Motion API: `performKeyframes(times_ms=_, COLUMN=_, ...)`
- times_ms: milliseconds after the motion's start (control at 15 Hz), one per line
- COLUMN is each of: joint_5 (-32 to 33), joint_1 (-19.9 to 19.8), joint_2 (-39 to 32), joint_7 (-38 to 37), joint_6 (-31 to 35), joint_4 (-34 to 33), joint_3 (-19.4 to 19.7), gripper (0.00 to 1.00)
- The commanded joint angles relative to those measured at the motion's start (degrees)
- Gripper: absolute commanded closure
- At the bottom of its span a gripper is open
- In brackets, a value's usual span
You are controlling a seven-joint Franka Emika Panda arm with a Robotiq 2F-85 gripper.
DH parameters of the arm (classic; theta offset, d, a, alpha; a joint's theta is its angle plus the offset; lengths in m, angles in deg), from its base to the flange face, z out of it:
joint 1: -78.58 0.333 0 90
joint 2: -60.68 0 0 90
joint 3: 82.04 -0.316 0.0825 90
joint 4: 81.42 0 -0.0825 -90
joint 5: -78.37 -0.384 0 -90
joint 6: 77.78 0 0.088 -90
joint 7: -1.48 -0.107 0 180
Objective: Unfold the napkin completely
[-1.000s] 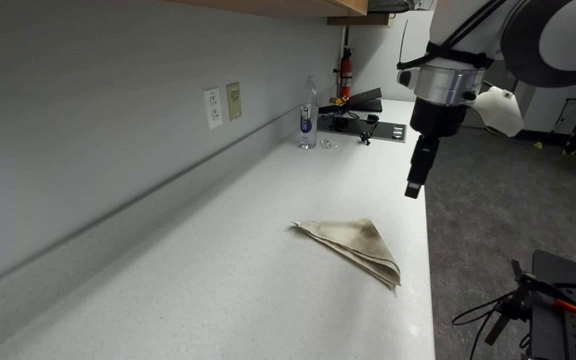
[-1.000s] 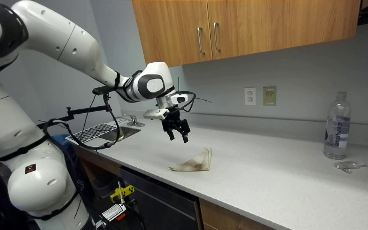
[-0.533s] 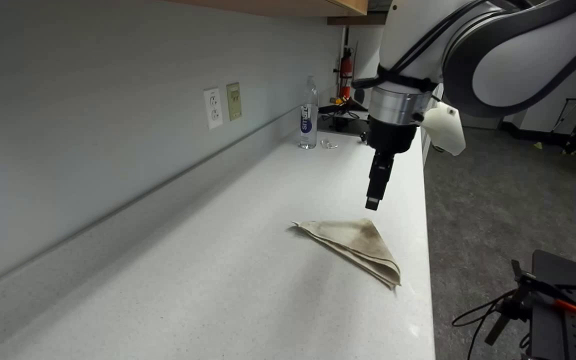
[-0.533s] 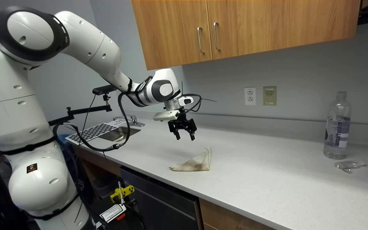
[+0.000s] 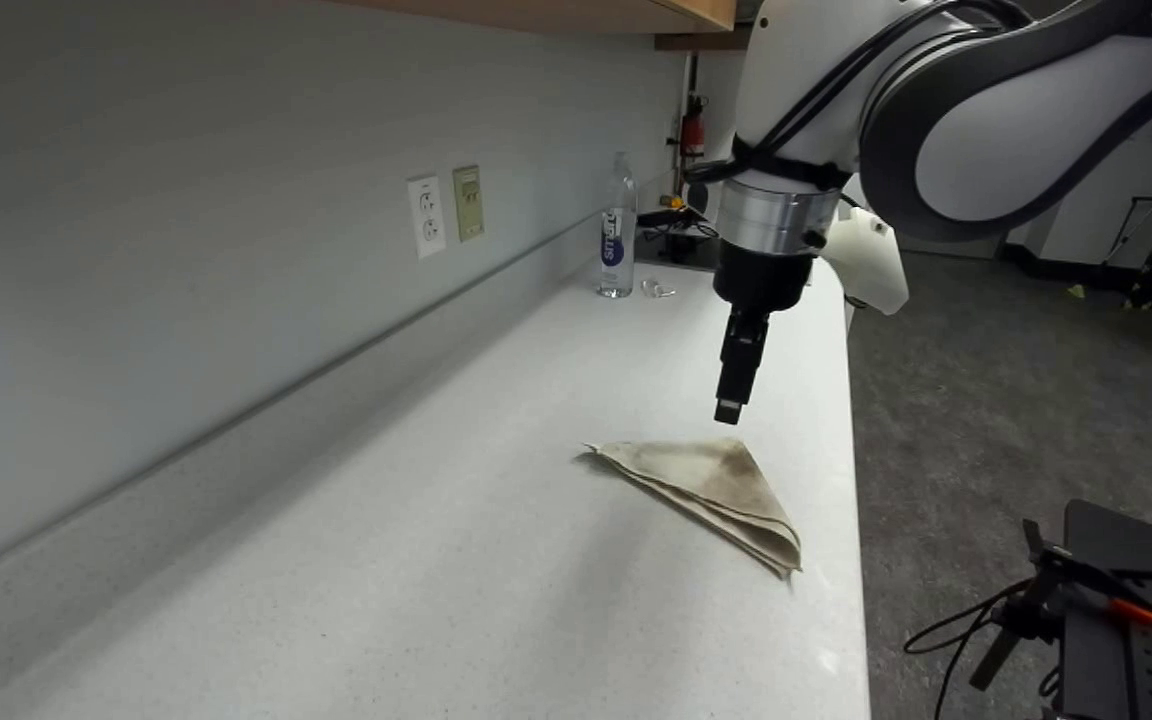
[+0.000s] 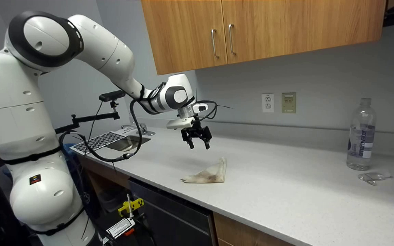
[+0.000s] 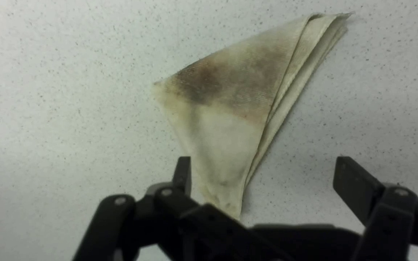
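Upright water bottle (image 6: 360, 141), wooden cabinet (image 6: 272, 29), white wall outlet (image 6: 267, 103); red fire extinguisher (image 5: 693, 133)

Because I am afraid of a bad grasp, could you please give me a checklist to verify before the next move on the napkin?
1. Gripper open: ok.
2. Gripper holding nothing: ok.
3. Napkin lying on the counter: ok, folded.
4. Layer edges visible: ok, along one long side.
5. Gripper at the layer edges: not ok, it hovers above the napkin.
6. Bottle out of the way: ok, well apart from the napkin.
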Motion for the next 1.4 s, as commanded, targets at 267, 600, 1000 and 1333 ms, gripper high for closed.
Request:
performKeyframes(times_ms=267, joint_5=6.99, joint_1=1.27, joint_2=-5.38, joint_7=-7.43, joint_6=-0.66, joint_4=-3.55, joint_3=1.19, gripper=0.0)
performKeyframes(times_ms=600, joint_5=11.23, joint_1=3.49, joint_2=-11.53, joint_7=-12.53, joint_6=-0.22, joint_4=-8.85, joint_3=1.53, gripper=0.0)
performKeyframes(times_ms=1000, joint_5=10.22, joint_1=4.64, joint_2=-18.14, joint_7=-10.67, joint_6=2.95, joint_4=-14.67, joint_3=2.21, gripper=0.0)
performKeyframes(times_ms=1333, joint_5=8.18, joint_1=3.41, joint_2=-22.3, joint_7=-6.18, joint_6=8.73, joint_4=-17.49, joint_3=3.11, gripper=0.0)
